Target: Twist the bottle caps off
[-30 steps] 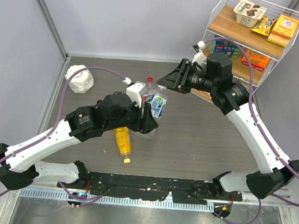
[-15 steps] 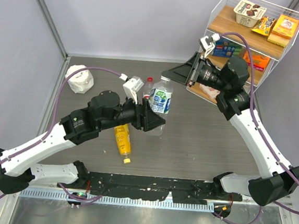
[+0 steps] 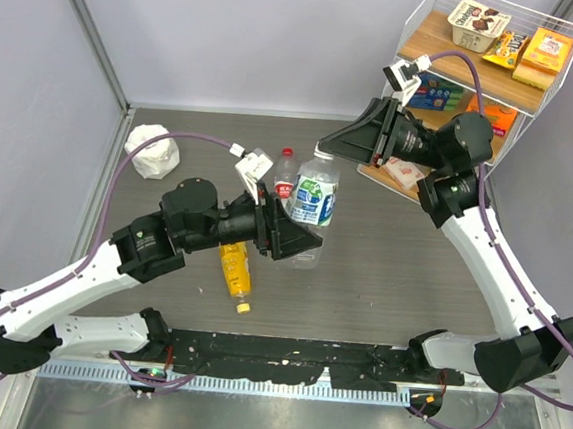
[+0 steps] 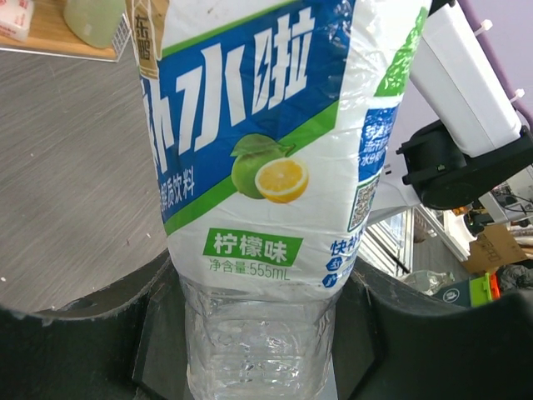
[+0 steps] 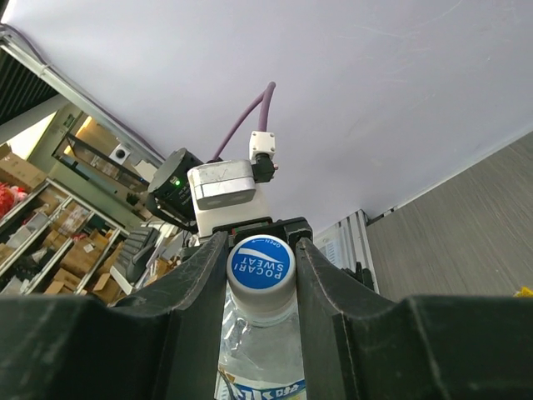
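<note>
Between my right fingers (image 5: 193,292), clamped tight on it, sits the pale blue-white cap (image 5: 261,265); seen from above, the bottle (image 3: 314,199) runs from cap at 12 o'clock to base at 6, where my left fingers (image 4: 416,350) grip its clear lower body

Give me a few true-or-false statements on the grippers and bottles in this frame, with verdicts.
1. The left gripper is shut on the blue-white labelled bottle, low on its body. True.
2. The right gripper grips a red cap. False: it is shut on the blue-white cap.
3. The yellow bottle stands upright. False: it lies on its side on the table.
4. The red cap sits on the tall bottle. True.
</note>
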